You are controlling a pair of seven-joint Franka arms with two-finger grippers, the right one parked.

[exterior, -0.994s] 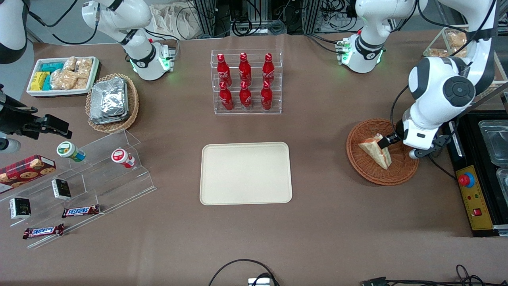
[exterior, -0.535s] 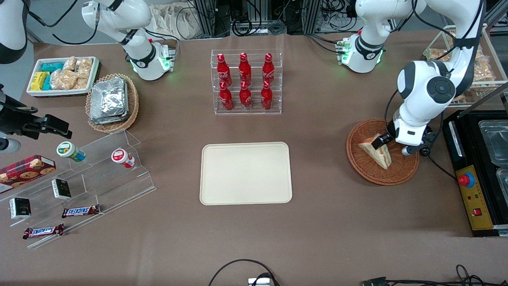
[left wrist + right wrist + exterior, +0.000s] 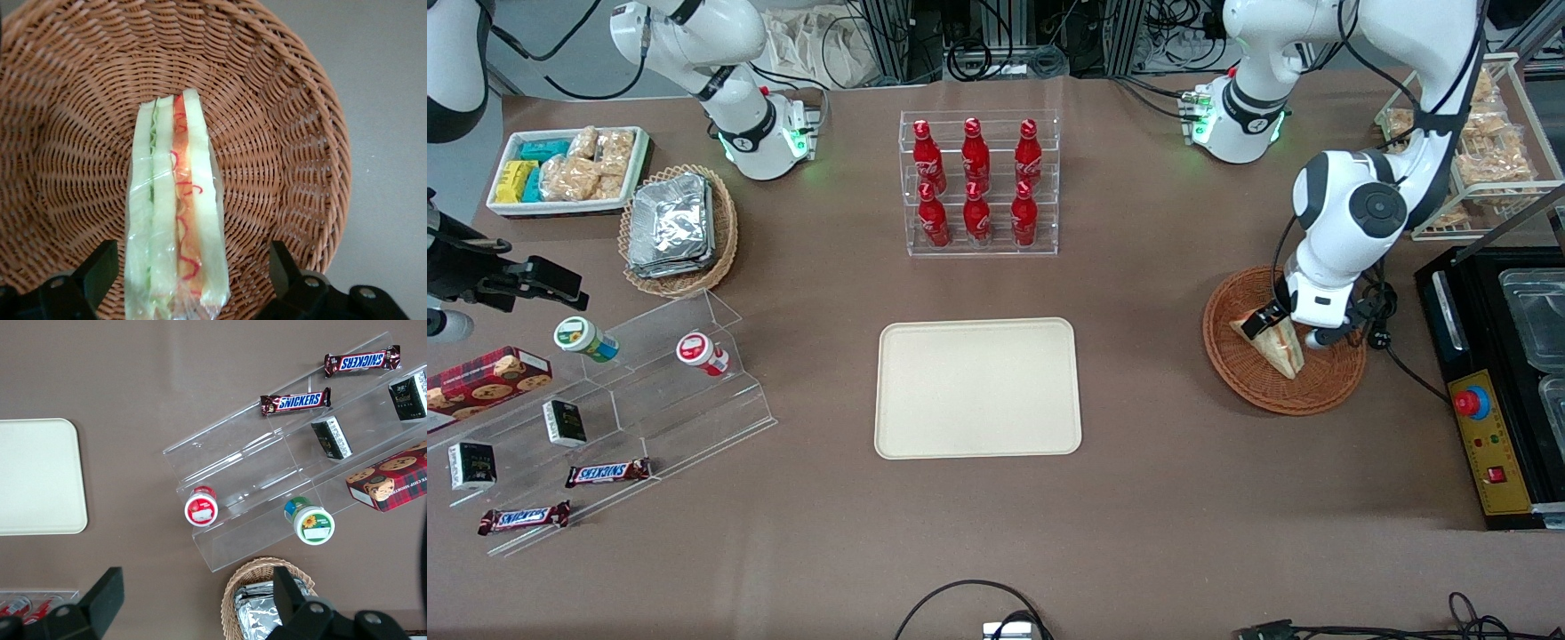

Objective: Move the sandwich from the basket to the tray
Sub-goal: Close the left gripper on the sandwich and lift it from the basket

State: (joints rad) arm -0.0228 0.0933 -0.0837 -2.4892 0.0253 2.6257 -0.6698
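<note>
The sandwich (image 3: 175, 207) stands on edge in the basket (image 3: 1232, 360), right of frame; my gripper (image 3: 193, 277) straddles it, jaws wide, ready to close.

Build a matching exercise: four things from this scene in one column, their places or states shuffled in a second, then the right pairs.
1. sandwich
2. tray
3. gripper
4. cola bottles

a. in a clear rack
b. bare, on the table
c. lying in the basket
d. open, fingers either side of the sandwich

Pairs: 1-c, 2-b, 3-d, 4-a
</note>
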